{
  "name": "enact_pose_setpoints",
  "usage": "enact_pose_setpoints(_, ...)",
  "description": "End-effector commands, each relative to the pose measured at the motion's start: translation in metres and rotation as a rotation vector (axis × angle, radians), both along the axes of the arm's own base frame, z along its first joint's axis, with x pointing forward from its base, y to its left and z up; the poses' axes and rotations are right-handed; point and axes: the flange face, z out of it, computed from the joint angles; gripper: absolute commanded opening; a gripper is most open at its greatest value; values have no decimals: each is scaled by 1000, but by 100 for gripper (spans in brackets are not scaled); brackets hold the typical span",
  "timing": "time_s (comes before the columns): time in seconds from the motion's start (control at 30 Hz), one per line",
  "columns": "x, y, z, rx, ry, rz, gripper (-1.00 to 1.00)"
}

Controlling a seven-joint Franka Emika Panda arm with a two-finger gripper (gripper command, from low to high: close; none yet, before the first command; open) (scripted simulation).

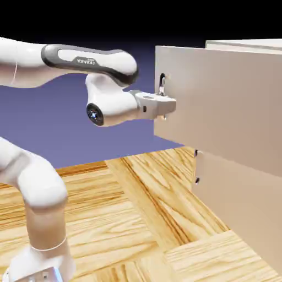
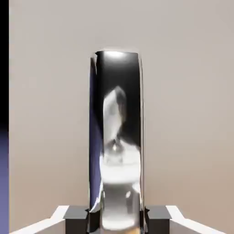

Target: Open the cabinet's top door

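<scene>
The beige cabinet [image 1: 248, 47] stands at the right of the exterior view. Its top door [image 1: 220, 110] is swung out from the body, so its free edge juts left of the lower panel [image 1: 242, 204]. The dark metal bar handle [image 1: 162, 85] sits near that free edge. My gripper [image 1: 163, 106] is shut on the handle's lower part. In the hand view the shiny handle [image 2: 116, 137] rises large between my two grey fingertips [image 2: 75, 215], which press on its sides, with my gripper [image 2: 116, 218] around it and the door's flat beige face [image 2: 192, 114] behind.
The wooden floor [image 1: 137, 220] spreads below the arm and in front of the cabinet. The arm's base column [image 1: 44, 220] stands at the lower left. The lower panel has two small dark fittings [image 1: 196, 179] on its left edge.
</scene>
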Motion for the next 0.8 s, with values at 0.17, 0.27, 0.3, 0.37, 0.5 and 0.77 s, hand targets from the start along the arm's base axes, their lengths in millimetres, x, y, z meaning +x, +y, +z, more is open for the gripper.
enact_pose_setpoints(0.17, -31, -30, 0, 0, 0, 83, -100)
enact_pose_setpoints(0.27, -44, -43, 0, 0, 0, 118, -100)
enact_pose_setpoints(0.3, -48, -47, 0, -1, 0, 128, -100)
enact_pose_setpoints(0.37, -54, -55, 0, 0, 1, 147, -100)
enact_pose_setpoints(0.5, -60, -63, -1, 1, 1, 167, -100)
enact_pose_setpoints(0.77, -70, -74, 0, -1, 1, 195, -100)
